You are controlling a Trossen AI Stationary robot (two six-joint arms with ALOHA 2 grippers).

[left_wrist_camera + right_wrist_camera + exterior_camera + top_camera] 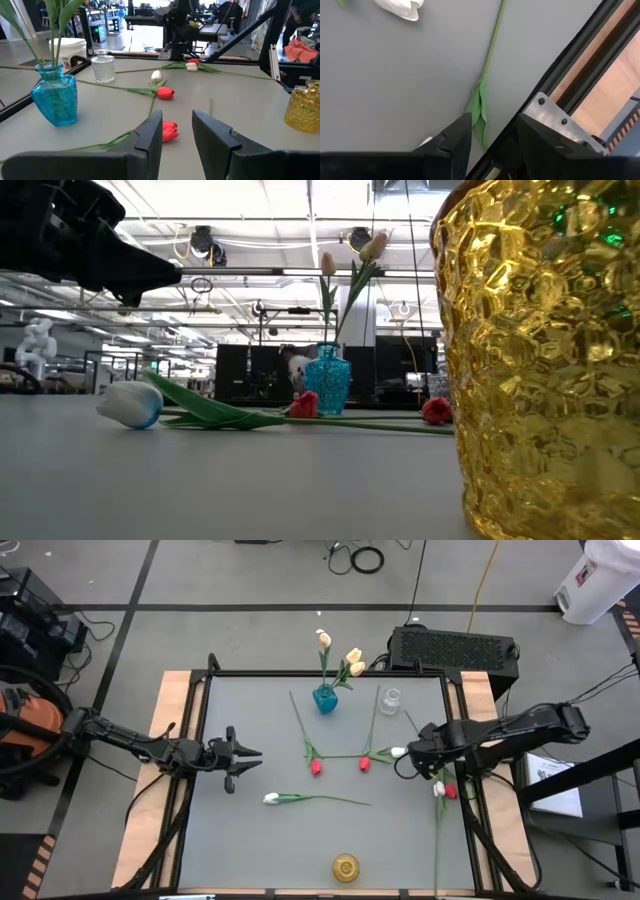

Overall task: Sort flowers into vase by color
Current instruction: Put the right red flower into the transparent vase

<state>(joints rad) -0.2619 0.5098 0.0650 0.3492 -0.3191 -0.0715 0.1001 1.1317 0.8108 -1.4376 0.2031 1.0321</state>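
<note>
Several flowers: a bunch of fake tulips lie loose on the grey table [250,850]. A white one [272,798] lies nearest the left arm, two red ones [316,768] [364,763] sit mid-table, and a white-and-red pair [438,788] sits by the right edge rail.
Already sorted: the cream-yellow tulips [354,660] stand upright in the blue vase [325,699] at the far side.
Empty so far: the clear glass vase [390,700] next to the blue one, and the gold vase [346,867] at the near edge, as far as I can tell.
Left gripper [246,752]: hovers over the left part of the table, jaws apart, holding nothing, pointed toward the red buds.
Right gripper [492,131]: low over the right edge, fingers spread, nothing pinched. A green stem and leaf [481,105] run right between the fingertips.
How they'd handle: my guess is super light, with thin springy wire-type stems and soft buds. They won't break, but the long stem will probably swing and droop once lifted.
Where to grab: I'd pinch the stem, not the bud. Somewhere past the leaf toward the bud looks good, so the tail end hangs down and can be fed into a vase neck.
Watch out: that stem lies flat and tight against the rail, so the fingers could skate over it or clip the frame.
</note>
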